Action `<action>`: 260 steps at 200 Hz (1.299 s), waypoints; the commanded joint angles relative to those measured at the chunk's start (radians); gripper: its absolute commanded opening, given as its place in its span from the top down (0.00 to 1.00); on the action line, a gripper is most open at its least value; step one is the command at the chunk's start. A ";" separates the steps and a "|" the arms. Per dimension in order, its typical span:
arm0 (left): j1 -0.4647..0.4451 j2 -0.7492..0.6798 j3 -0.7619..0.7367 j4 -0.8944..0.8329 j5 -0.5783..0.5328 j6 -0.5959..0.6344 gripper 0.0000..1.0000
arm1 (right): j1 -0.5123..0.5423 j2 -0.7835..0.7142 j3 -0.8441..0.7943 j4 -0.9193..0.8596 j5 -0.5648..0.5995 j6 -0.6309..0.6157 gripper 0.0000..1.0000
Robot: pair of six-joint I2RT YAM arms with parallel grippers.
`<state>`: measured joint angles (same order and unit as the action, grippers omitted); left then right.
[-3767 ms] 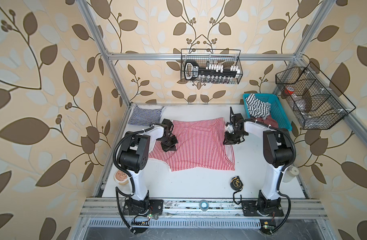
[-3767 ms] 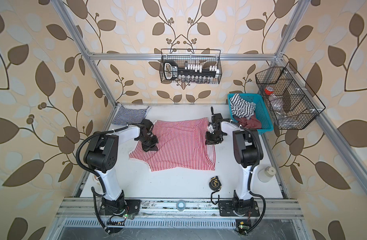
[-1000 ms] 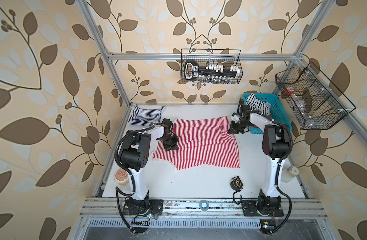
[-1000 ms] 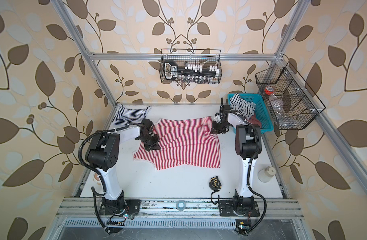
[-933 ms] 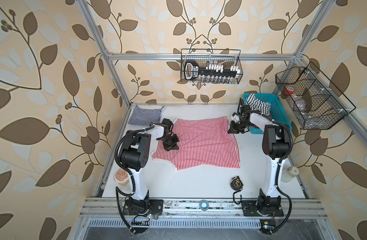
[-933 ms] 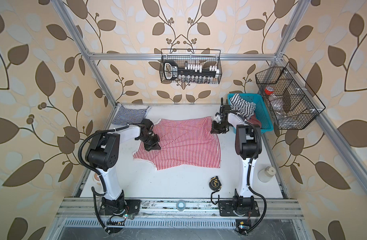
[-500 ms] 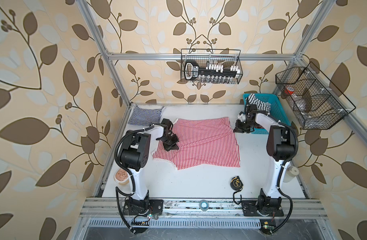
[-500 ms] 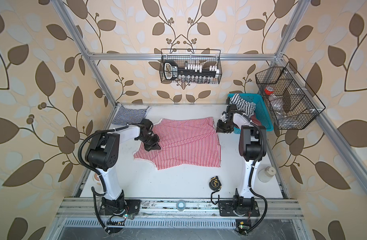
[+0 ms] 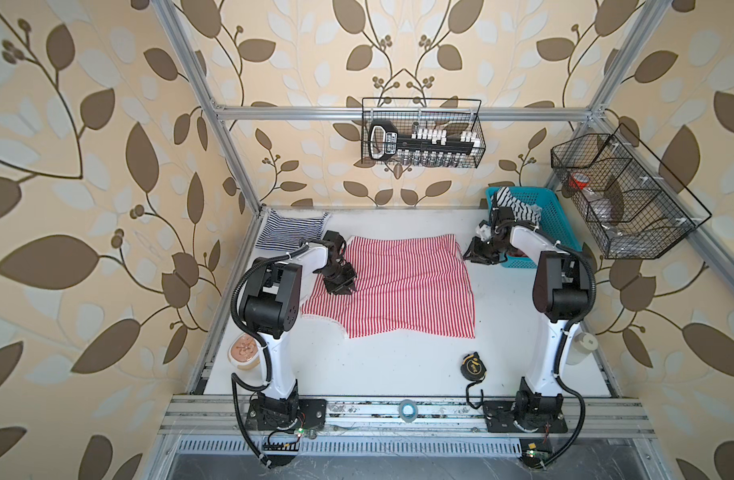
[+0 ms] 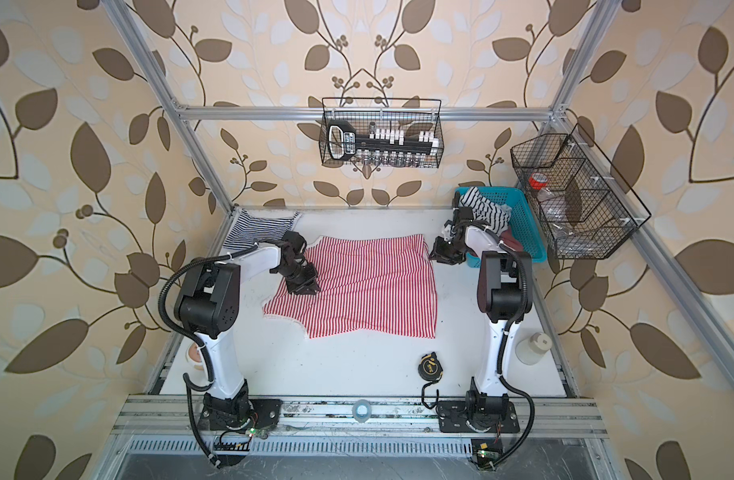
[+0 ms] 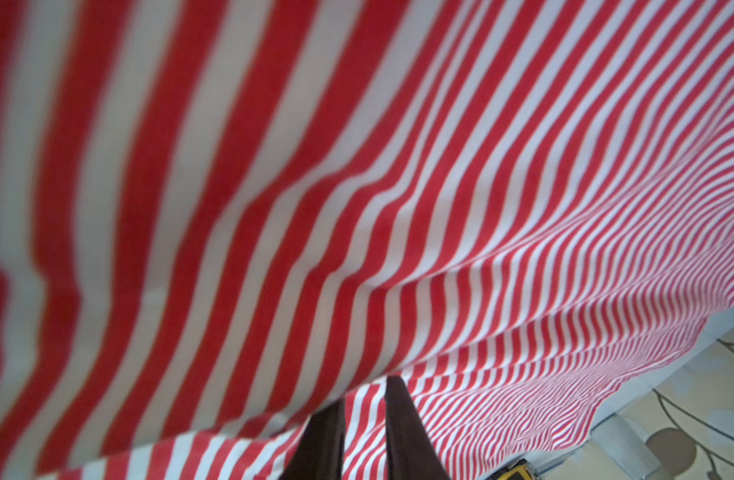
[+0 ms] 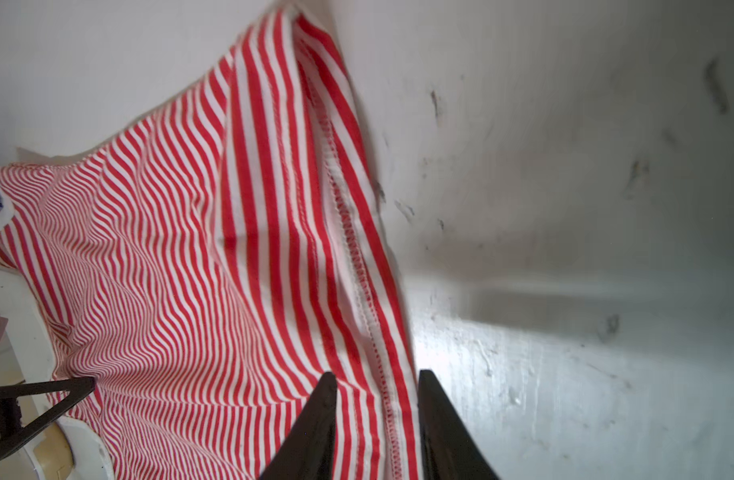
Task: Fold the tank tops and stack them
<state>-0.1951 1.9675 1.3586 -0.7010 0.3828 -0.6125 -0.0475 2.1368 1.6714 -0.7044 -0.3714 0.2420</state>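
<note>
At the far left corner of the white tabletop (image 9: 398, 365) lies the navy-and-white striped tank top (image 9: 288, 230), folded into a small flat patch. Its thin stripes run across the table and white trim lines its far edge.

Just beside it, the black left gripper (image 9: 342, 289) sits low over the left part of the red-and-white striped tank top (image 9: 407, 286). In the left wrist view its two dark fingers (image 11: 402, 424) stand a narrow gap apart, with striped cloth showing through the gap. Their tips are hidden under a raised fold of that cloth, so whether they touch it cannot be told.

The red-and-white top is spread out mid-table, mostly flat with soft ripples. Its long axis runs across the table from left to right. The shoulder end points left, where a curved white-trimmed opening shows at the near left edge. The straight stitched hem is the right edge, and the stripes run far to near, parallel to that hem.

At the far right corner of the top, the black right gripper (image 9: 467, 254) points left. In the right wrist view its fingers (image 12: 319, 415) are clearly parted, and the stitched hem lies loosely between them.

Right behind that gripper stands a blue plastic basket (image 9: 563, 232) with black-and-white striped cloth (image 9: 517, 208) heaped inside.
</note>
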 commanded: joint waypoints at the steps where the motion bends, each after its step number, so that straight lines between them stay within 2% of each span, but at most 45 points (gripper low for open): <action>1: 0.005 0.013 0.146 -0.070 -0.045 0.004 0.78 | 0.011 0.047 0.114 0.039 -0.043 0.017 0.71; 48: 0.006 0.207 0.461 -0.123 -0.018 0.034 0.78 | 0.026 0.200 0.290 0.053 -0.111 0.063 0.73; 100: 0.010 0.430 0.748 -0.047 0.091 0.029 0.80 | 0.028 0.297 0.407 0.049 -0.120 0.092 0.69; 145: 0.016 0.510 0.783 0.054 0.126 -0.004 0.82 | 0.021 0.327 0.431 0.056 -0.138 0.098 0.68; 158: 0.022 0.526 0.781 0.066 0.129 -0.013 0.82 | 0.019 0.334 0.433 0.063 -0.146 0.102 0.73; 171: 0.026 0.540 0.770 0.091 0.137 -0.024 0.83 | 0.017 0.341 0.436 0.069 -0.160 0.103 0.83; 192: 0.029 0.551 0.752 0.132 0.141 -0.039 0.83 | 0.013 0.356 0.445 0.078 -0.174 0.111 0.89; 204: 0.031 0.554 0.747 0.147 0.140 -0.045 0.84 | 0.008 0.363 0.453 0.077 -0.181 0.116 0.88; 222: 0.034 0.560 0.748 0.157 0.140 -0.054 0.85 | 0.002 0.370 0.471 0.044 -0.157 0.106 0.78; 260: 0.040 0.570 0.750 0.161 0.131 -0.056 0.85 | -0.020 0.314 0.391 0.087 -0.132 0.100 0.72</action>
<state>-0.1684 2.5111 2.1078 -0.5430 0.5297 -0.6617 -0.0498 2.4794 2.0987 -0.6353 -0.5198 0.3542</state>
